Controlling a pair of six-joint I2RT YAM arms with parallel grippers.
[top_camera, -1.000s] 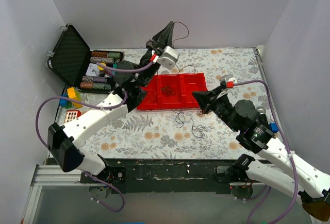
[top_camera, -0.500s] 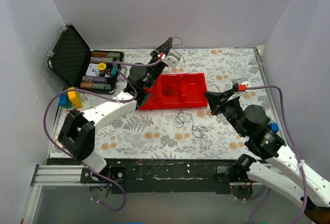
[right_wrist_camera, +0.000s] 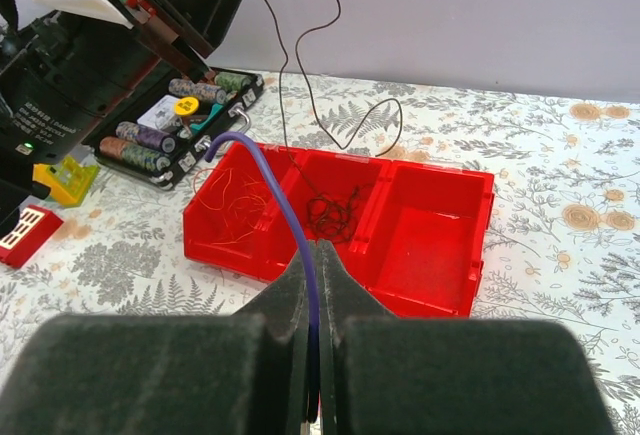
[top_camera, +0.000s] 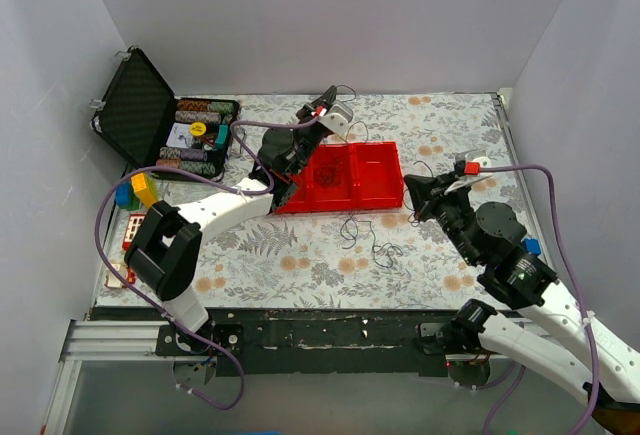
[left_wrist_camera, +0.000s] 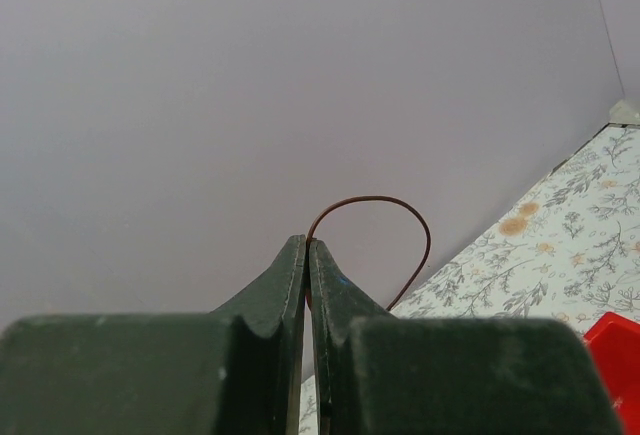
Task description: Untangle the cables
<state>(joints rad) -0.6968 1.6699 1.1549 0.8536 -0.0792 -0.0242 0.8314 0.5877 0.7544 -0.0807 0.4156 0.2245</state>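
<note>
Cables [top_camera: 383,250] are spread about: loose loops on the worktop [top_camera: 300,255] just below the red tray [right_wrist_camera: 425,240], a dark clump [right_wrist_camera: 330,213] in its middle compartment, orange strands [right_wrist_camera: 235,195] in its left one. At upper centre of the top view the left fingers [left_wrist_camera: 295,260] clench a brown cable [left_wrist_camera: 395,200]; the right fingers [right_wrist_camera: 335,280] pinch a purple cable [right_wrist_camera: 288,200], right of the tray.

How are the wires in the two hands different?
The left hand holds a brown wire, hair-thin; the right hand holds a purple wire, clearly thicker. The brown wire curls into a small loop; the purple wire makes one long arch. Both are pinched in shut hands.
</note>
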